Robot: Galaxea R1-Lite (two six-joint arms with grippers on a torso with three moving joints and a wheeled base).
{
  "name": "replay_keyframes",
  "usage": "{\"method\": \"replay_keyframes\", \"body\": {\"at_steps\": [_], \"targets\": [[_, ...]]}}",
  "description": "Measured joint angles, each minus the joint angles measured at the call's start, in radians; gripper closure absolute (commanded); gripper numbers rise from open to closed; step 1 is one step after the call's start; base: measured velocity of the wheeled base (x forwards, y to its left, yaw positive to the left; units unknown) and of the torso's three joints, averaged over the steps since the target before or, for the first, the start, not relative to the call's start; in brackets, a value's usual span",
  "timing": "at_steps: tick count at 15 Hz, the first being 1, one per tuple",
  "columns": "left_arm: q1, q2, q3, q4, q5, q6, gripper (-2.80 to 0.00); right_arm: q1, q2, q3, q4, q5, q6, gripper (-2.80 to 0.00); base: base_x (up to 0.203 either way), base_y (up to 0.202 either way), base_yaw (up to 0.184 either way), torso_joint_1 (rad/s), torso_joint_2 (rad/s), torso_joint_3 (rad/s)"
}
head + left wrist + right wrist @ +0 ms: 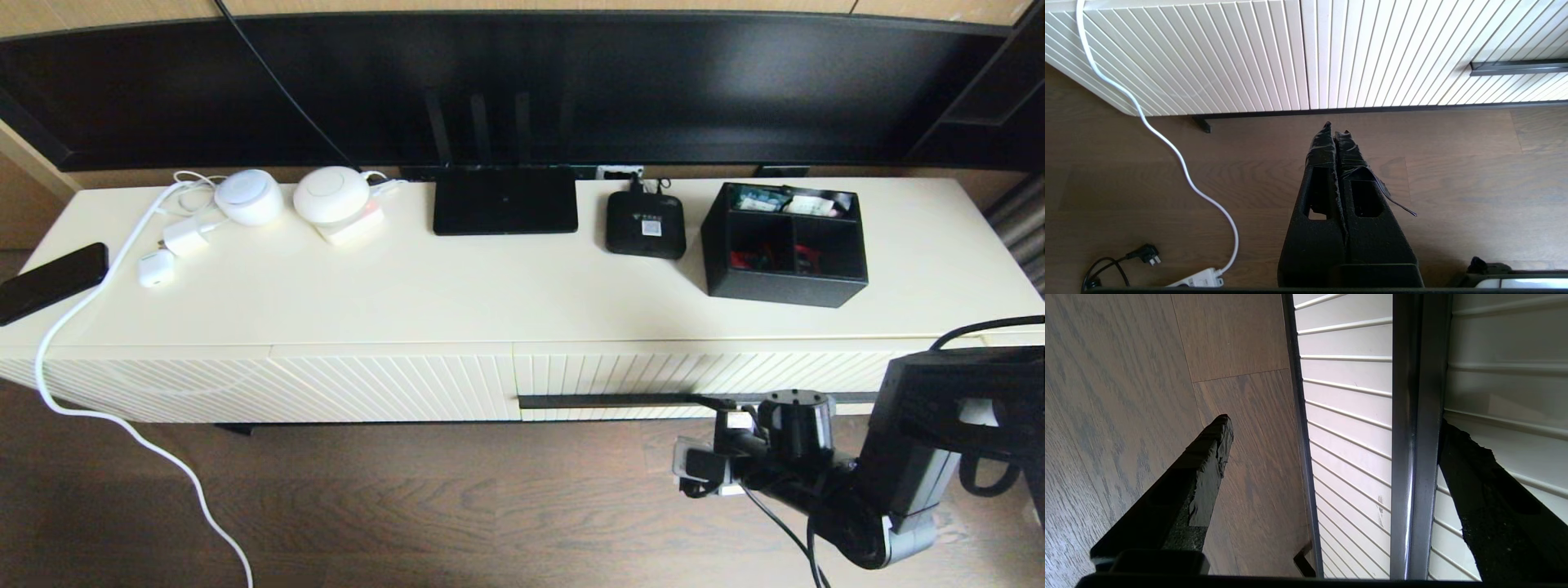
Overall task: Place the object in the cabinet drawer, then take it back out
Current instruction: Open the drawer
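Note:
The black organizer box stands on the cabinet top at the right, with red and white-teal packets showing in its compartments. Below it the ribbed cream drawer is closed, and its dark bar handle runs along the front. My right gripper is at that handle. In the right wrist view it is open, with the handle between the fingers and close against one finger. My left gripper is shut on nothing, low over the wooden floor in front of the cabinet.
On the cabinet top are the flat black base of the TV stand, a small black set-top box, two round white devices, chargers and a black phone. A white cable hangs to a power strip. A diagonal-ribbed panel is left of the drawer.

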Motion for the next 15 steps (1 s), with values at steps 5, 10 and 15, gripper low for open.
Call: {"method": "replay_keyframes", "body": {"at_steps": [5, 10, 15], "targets": [[0.000, 0.000, 0.000, 0.000, 0.000, 0.000, 0.00, 0.003, -0.023, 0.105, 0.005, 0.004, 0.000, -2.80, 0.000, 0.000, 0.000, 0.000, 0.00, 0.000], [0.000, 0.000, 0.000, 0.000, 0.000, 0.000, 0.00, 0.008, -0.069, 0.247, 0.010, 0.006, 0.001, -2.80, 0.000, 0.000, 0.000, 0.000, 0.00, 0.000], [0.000, 0.000, 0.000, -0.001, 0.000, 0.000, 0.00, 0.023, -0.200, 0.374, 0.016, 0.025, 0.001, -2.80, 0.000, 0.000, 0.000, 0.000, 0.00, 0.000]]}}
